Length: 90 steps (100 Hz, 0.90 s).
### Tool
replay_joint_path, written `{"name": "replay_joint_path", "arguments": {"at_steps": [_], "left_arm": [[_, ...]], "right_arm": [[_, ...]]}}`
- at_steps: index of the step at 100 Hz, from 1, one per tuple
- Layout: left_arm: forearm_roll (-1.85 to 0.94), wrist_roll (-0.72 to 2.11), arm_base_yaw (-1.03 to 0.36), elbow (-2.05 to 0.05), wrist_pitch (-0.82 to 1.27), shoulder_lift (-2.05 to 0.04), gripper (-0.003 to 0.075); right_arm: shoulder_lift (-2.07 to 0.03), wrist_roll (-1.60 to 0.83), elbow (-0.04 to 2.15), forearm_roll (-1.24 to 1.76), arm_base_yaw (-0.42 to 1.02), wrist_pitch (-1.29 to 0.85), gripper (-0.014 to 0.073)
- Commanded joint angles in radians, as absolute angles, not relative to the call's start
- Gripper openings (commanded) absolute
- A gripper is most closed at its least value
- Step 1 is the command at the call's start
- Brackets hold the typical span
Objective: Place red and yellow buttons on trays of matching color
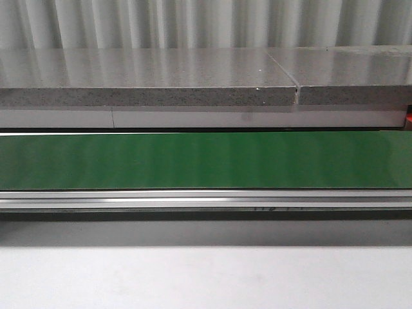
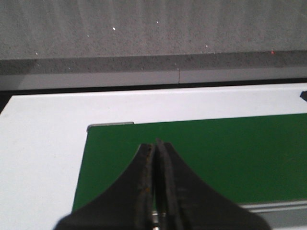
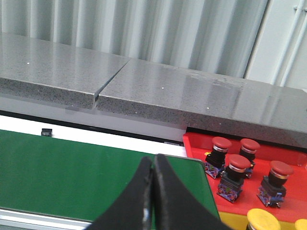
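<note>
Buttons sit only in the right wrist view: four red buttons [image 3: 240, 167] stand upright in the red tray [image 3: 288, 203], and yellow buttons [image 3: 263, 219] show at the picture's lower edge on the yellow tray [image 3: 240, 224], just beside the red one. Both trays lie off the end of the green belt [image 1: 206, 161]. The right gripper [image 3: 153, 165] hangs over that belt end, jaws clenched on nothing. The left gripper [image 2: 156, 148] hovers over the belt's other end, fingers likewise pressed together, empty. Behind runs a grey stone ledge [image 1: 148, 87].
</note>
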<state>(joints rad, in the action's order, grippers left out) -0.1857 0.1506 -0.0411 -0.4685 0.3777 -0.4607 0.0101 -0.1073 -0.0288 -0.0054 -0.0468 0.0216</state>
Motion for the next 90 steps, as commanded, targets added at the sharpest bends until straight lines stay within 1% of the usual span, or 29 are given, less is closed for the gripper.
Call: {"name": "replay_joint_path", "arguments": {"at_steps": [1, 16, 32, 39, 62, 90], "left_arm": [[-0.172, 0.141, -0.050, -0.462, 0.228, -0.450, -0.0020], [-0.111, 0.111, -0.066, -0.357, 0.120, -0.374, -0.0020], [0.121, -0.142, -0.078, -0.230, 0.039, -0.273, -0.0020], [0.179, -0.222, -0.078, -0.178, 0.023, -0.224, -0.0020], [0.153, -0.226, -0.078, -0.044, 0.023, -0.103, -0.0020], [0.153, -0.226, -0.078, 0.048, 0.010, 0.035, -0.0020]], "right_arm": [[0.021, -0.107, -0.023, -0.015, -0.053, 0.099, -0.0069], [0.021, -0.107, -0.023, -0.015, -0.053, 0.099, -0.0069], [0.021, -0.107, -0.023, -0.015, -0.053, 0.099, -0.0069], [0.021, -0.107, -0.023, -0.015, -0.053, 0.099, -0.0069], [0.021, -0.107, -0.023, -0.015, -0.053, 0.099, -0.0069], [0.021, -0.107, -0.023, -0.015, -0.053, 0.098, -0.0069]]}}
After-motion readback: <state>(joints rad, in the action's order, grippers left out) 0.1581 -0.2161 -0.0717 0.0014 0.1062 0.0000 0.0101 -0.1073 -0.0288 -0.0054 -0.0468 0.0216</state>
